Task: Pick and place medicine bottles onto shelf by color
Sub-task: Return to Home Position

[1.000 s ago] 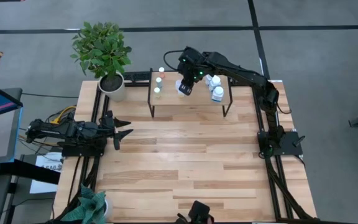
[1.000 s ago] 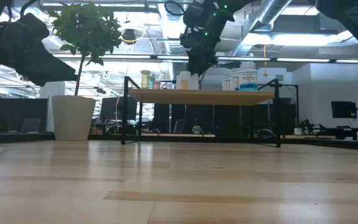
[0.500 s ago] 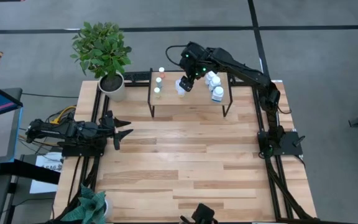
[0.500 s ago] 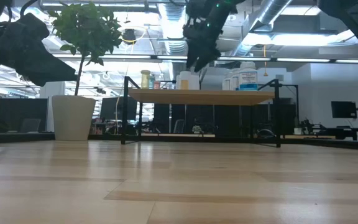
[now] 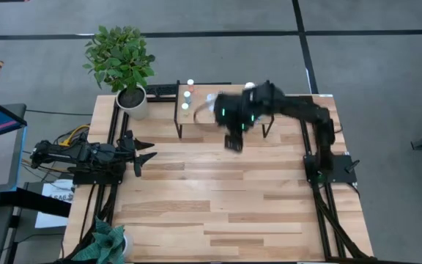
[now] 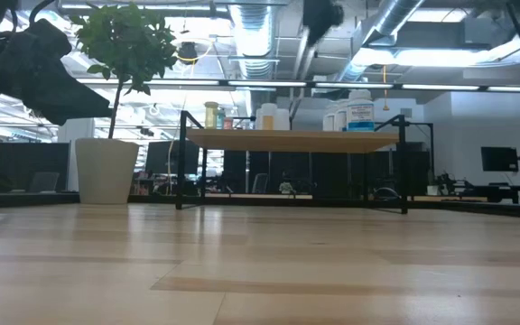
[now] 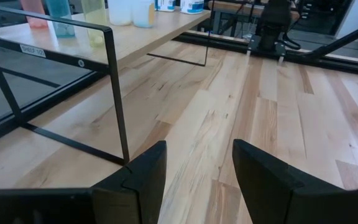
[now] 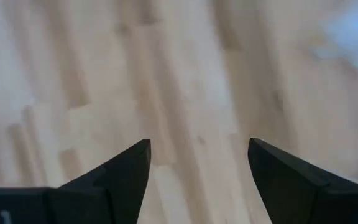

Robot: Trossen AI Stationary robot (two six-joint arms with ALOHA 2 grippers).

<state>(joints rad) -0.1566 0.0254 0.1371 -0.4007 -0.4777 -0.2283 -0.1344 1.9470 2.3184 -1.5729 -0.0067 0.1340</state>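
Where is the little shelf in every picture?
High view: the shelf, upper middle.
Low view: centre, its wood top seen edge-on.
Left wrist view: close ahead, seen from one end.
Right wrist view: not in it.
Shared landmark: the medicine bottles standing on it.

Table [image 5: 211,198] holds shelf [image 6: 292,137] and plant pot [image 5: 132,103]; bottles [image 6: 359,114] top shelf.

Bottles [image 6: 269,116] stand upright on the shelf [image 6: 292,136]: thin vials [image 6: 211,115] at one end, white bottles [image 6: 360,111] toward the other.
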